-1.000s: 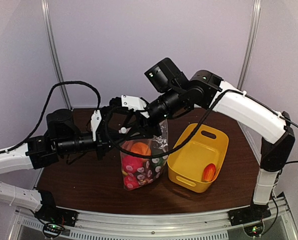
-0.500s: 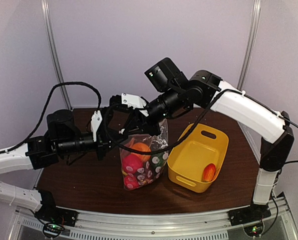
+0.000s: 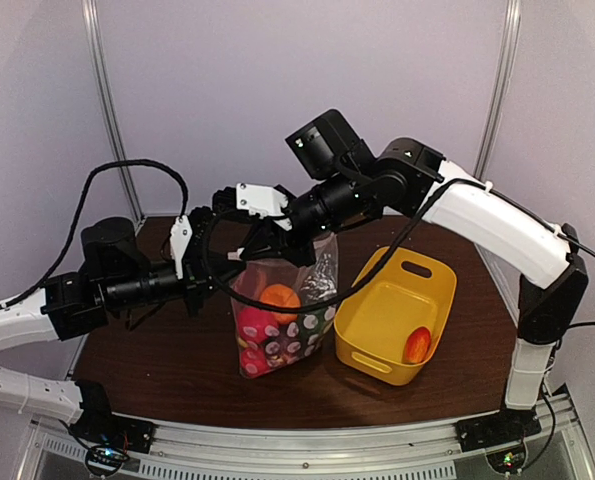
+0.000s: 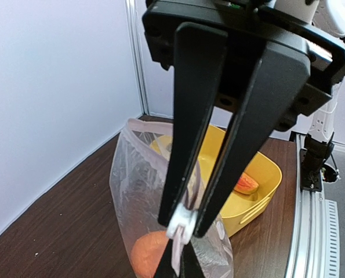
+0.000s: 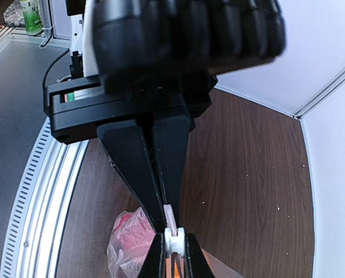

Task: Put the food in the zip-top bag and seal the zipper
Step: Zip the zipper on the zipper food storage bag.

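Note:
The clear dotted zip-top bag (image 3: 297, 335) hangs between my grippers, its bottom on or just above the table. Inside it are an orange food (image 3: 279, 298), pink-red ones (image 3: 252, 330) and a green one (image 3: 315, 322). My right gripper (image 3: 267, 250) reaches down from above and is shut on the white zipper slider (image 5: 174, 238), which also shows in the left wrist view (image 4: 182, 225). My left gripper (image 3: 245, 268) comes from the left and is shut on the pale zipper strip (image 5: 170, 213) right beside the slider. One orange-red food (image 3: 417, 345) lies in the yellow tub.
The yellow tub (image 3: 377, 310) stands on the brown table right of the bag, close to it; it also shows in the left wrist view (image 4: 265, 168). White walls close the table at the back and left. A metal rail runs along the near edge.
Both grippers have moved up and a little left, still together at the bag's top. The bag hangs straighter and taller, and the food sits about as before in it.

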`<action>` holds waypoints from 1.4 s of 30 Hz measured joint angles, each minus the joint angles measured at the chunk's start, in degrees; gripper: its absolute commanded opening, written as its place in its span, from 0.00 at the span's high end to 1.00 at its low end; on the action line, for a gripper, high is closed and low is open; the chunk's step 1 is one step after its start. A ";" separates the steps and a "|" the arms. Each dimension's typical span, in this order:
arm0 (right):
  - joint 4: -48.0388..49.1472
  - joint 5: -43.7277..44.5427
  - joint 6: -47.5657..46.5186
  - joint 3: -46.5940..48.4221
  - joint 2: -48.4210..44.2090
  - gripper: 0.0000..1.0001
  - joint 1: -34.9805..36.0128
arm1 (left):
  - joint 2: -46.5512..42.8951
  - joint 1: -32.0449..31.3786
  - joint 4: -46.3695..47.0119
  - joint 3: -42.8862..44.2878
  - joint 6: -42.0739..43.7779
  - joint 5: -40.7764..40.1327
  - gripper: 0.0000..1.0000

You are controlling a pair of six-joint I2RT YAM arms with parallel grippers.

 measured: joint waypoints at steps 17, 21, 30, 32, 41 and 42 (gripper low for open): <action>0.26 4.74 -5.57 -0.28 -0.11 0.97 -2.47 | -9.27 0.00 -8.33 -0.24 2.62 -10.29 1.00; 0.11 4.72 -5.62 -1.75 -0.48 0.97 -3.96 | -9.70 -0.02 -9.53 -0.55 3.63 -12.31 1.00; -0.39 4.66 -5.64 -7.10 -3.74 0.97 -7.41 | -12.11 -0.11 -9.79 -2.36 4.70 -14.88 1.00; -0.63 4.66 -5.62 -7.96 -4.42 0.97 -8.26 | -12.46 -0.11 -9.77 -2.69 4.81 -15.21 1.00; -2.43 4.70 -5.64 -10.54 -6.58 0.97 -11.87 | -13.27 -0.11 -9.18 -4.17 4.96 -16.06 1.00; -2.60 4.72 -5.64 -10.84 -6.88 0.97 -12.09 | -13.35 -0.11 -9.20 -4.20 4.96 -16.11 1.00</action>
